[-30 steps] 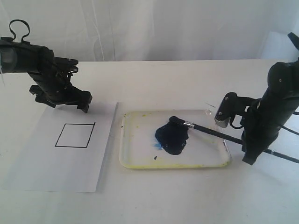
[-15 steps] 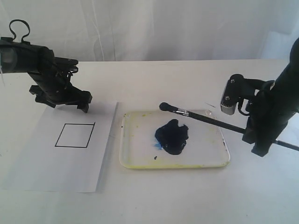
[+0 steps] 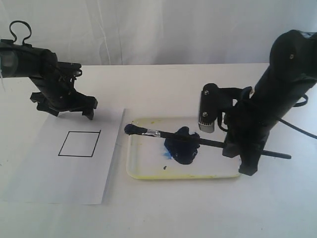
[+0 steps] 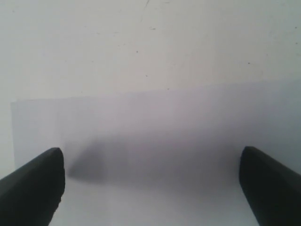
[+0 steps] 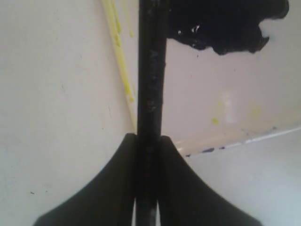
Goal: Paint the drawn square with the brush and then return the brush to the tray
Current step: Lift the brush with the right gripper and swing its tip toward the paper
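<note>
**Brush (image 3: 173,136) clamped over the tray (image 3: 148,174)**

My right fingers (image 5: 110,188) are pinched tight on the handle. The brush crosses over the tray and its paint blob (image 3: 182,148), and the bristles reach the rim nearest the paper (image 3: 49,178). The drawn square (image 3: 79,144) is unpainted. Beyond it my left fingers (image 4: 33,183) hang spread apart, holding nothing.

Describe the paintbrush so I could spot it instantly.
Find the whitish tray right of the paper sheet. The brush stretches across it, clamped in the right claw. It alone is long, thin and black, with a silver band and dark blue bristles.
</note>
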`<state>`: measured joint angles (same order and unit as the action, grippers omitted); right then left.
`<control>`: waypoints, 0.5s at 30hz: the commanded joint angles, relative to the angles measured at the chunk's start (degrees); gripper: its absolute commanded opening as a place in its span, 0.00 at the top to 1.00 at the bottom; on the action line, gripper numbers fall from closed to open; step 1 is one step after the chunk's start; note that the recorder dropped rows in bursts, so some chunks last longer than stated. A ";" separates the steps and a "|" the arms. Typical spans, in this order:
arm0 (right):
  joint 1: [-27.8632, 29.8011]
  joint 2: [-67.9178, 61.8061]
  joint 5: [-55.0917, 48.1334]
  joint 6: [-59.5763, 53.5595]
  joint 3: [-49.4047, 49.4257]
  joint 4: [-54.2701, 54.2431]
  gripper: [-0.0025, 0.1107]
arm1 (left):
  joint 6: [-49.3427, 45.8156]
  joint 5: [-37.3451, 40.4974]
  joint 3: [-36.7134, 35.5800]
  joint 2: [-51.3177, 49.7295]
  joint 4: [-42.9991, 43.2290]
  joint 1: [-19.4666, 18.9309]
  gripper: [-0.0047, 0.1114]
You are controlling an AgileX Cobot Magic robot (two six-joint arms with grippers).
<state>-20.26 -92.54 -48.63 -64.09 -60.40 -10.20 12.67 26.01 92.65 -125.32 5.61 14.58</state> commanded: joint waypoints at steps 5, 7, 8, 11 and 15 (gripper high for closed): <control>-6.37 -4.50 -3.16 4.75 -6.99 -0.08 0.98 | -0.68 6.75 -1.28 -2.70 0.66 0.07 0.06; -7.29 -6.22 -5.07 6.22 -9.52 0.43 0.98 | -0.68 6.75 -1.28 -2.70 0.66 0.07 0.06; -7.79 -7.16 -6.24 7.04 -10.98 1.22 0.98 | -0.68 6.75 -1.28 -2.70 0.66 0.07 0.06; -9.82 -10.66 -10.89 10.86 -17.11 5.44 0.98 | -0.68 6.75 -1.28 -2.70 0.66 0.07 0.06; -13.07 -15.38 -13.85 11.86 -24.65 7.66 0.98 | -0.68 6.75 -1.28 -2.70 0.66 0.07 0.06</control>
<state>-31.74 -106.31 -60.99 -52.81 -81.91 -3.59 12.89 26.36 92.78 -125.32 5.50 14.58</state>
